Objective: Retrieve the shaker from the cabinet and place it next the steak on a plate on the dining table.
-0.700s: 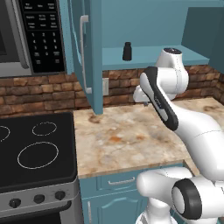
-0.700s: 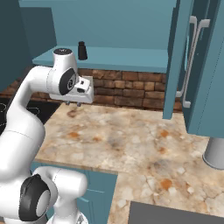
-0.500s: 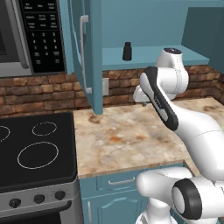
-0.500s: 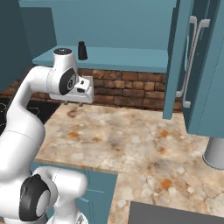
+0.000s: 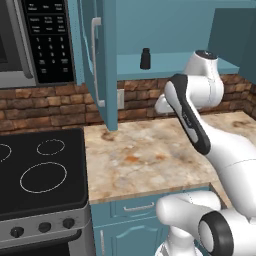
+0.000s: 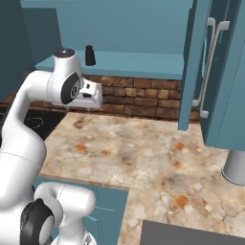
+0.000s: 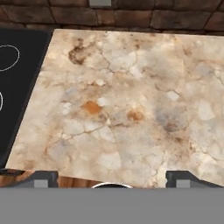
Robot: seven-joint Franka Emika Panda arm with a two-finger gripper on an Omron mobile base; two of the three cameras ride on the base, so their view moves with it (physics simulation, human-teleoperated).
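The shaker [image 5: 145, 58] stood upright on the cabinet [image 5: 172, 65] shelf, toward its left end in the left base view, and appeared again on the shelf in the right base view [image 6: 89, 55]. The cabinet's left door [image 5: 96, 60] hung open beside the microwave [image 5: 35, 42], its long silver handle [image 5: 95, 62] facing the room. In the right base view the other door [image 6: 217, 76] stood open too.

The arm was raised with its elbow folded, the hand held below the shelf and in front of the brick backsplash [image 5: 55, 102], well apart from the shaker. The gripper [image 6: 95, 98] pointed down over the counter [image 5: 150, 155]. In the hand view its 2 fingertips [image 7: 41, 178] showed far apart at the bottom corners, so the jaws looked spread wide with nothing between them, though little of them was in sight.

The hand view looked down on the marbled counter [image 7: 131, 109], with the black stove [image 7: 13, 83] along its left edge. A grey cylinder [image 6: 235, 167] stood on the counter at the right.
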